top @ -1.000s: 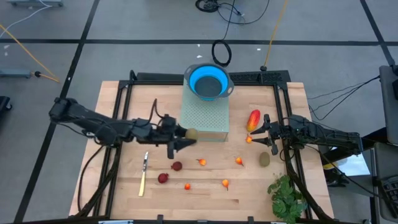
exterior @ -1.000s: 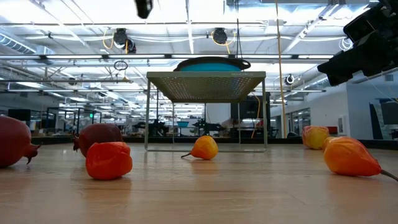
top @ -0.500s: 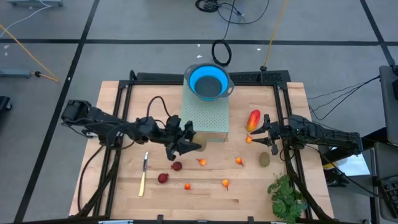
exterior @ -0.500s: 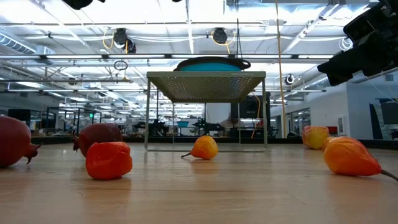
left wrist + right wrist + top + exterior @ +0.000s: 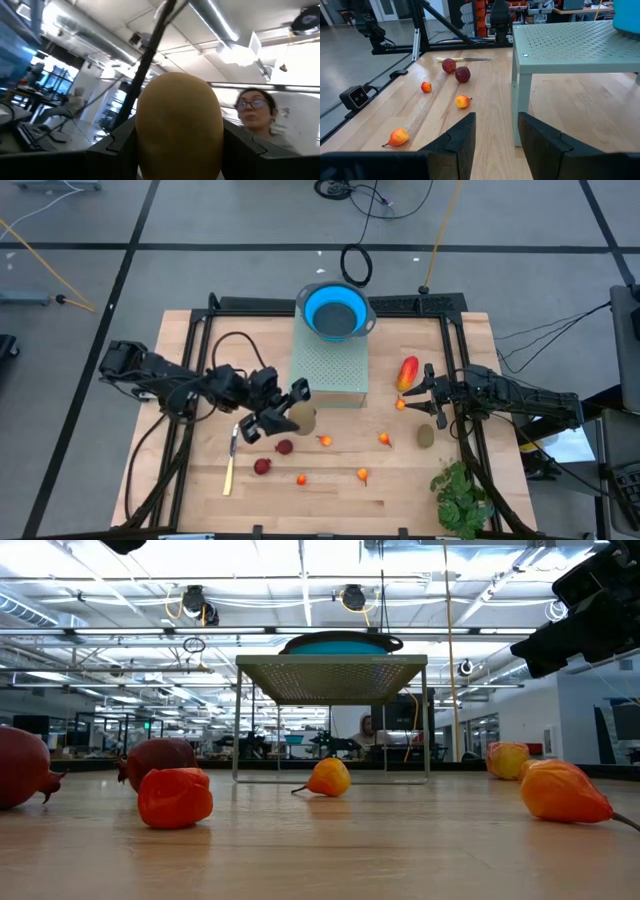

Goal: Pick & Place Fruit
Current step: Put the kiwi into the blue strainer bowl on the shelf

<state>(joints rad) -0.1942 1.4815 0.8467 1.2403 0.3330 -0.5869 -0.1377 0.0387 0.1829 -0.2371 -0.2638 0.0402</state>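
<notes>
Pinching a brownish-olive oval fruit (image 5: 303, 418) aloft, the left gripper (image 5: 285, 411) hung at seven o'clock from the blue collapsible bowl (image 5: 335, 311), seemingly its destination, while the right gripper (image 5: 429, 396) waited parted and empty.

The dark left arm reaches in from the left edge over the worktop, its wrist twisted so the left claw (image 5: 288, 412) points upward, fingers (image 5: 120, 145) clamped on a brownish-olive oval fruit (image 5: 179, 125). The dark right arm lies low at the right side, right claw (image 5: 424, 393) partly parted, holding nothing.
</notes>
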